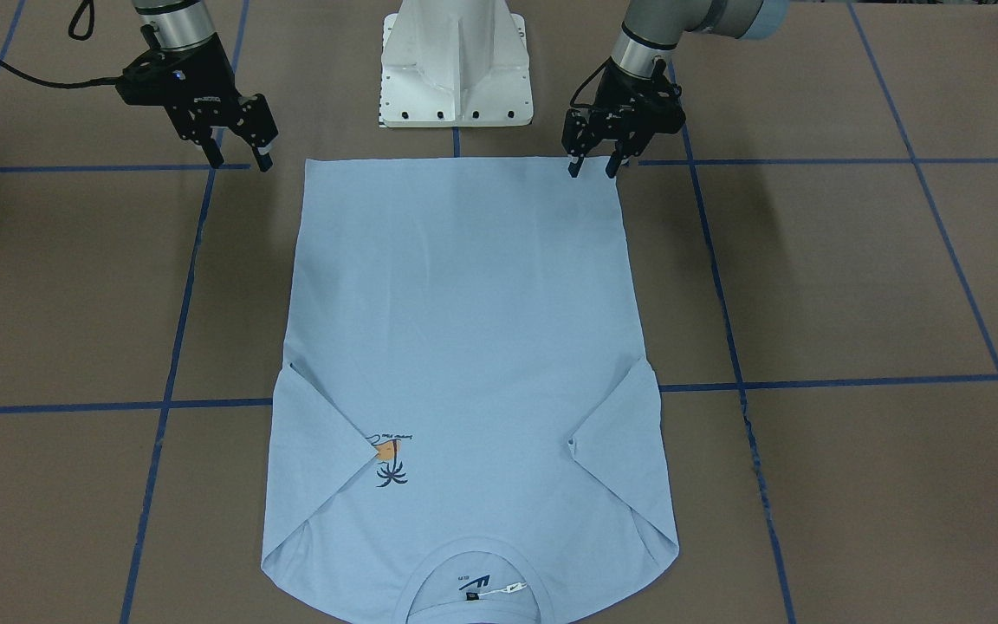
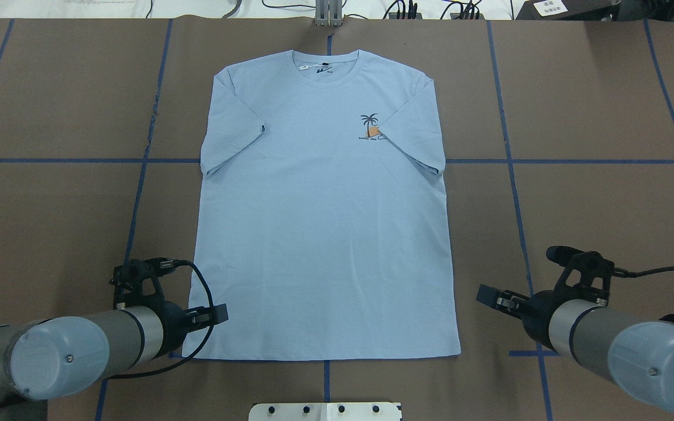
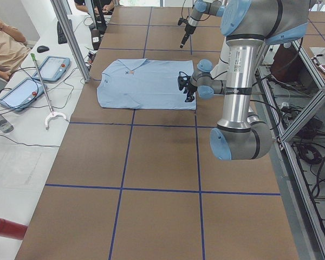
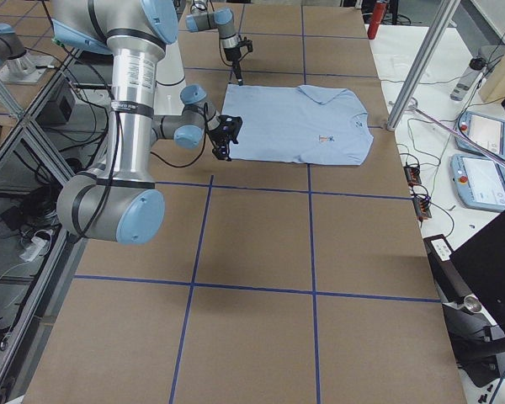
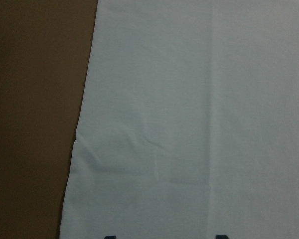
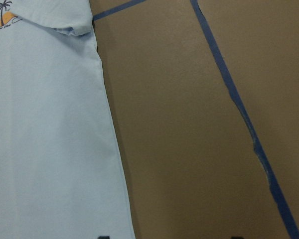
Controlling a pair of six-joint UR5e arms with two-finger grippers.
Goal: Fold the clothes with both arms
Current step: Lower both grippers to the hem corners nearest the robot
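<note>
The light blue T-shirt (image 1: 464, 347) lies flat and face up on the brown table, hem toward me, collar (image 2: 325, 61) at the far side. Both sleeves are folded in over the chest, and the palm-tree print (image 2: 370, 126) shows. My left gripper (image 1: 592, 168) is open, just above the shirt's hem corner on my left; the left wrist view shows both fingertips (image 5: 108, 237) over cloth (image 5: 189, 124). My right gripper (image 1: 240, 161) is open and empty, beside the other hem corner, mostly over bare table; it also shows in the right wrist view (image 6: 169, 237).
The white pedestal base (image 1: 456, 78) stands just behind the hem. Blue tape lines (image 1: 729, 329) cross the brown table. An operators' bench with tablets (image 3: 54, 67) and cables lies beyond the collar side. A red cylinder (image 3: 5, 227) lies off the table's end.
</note>
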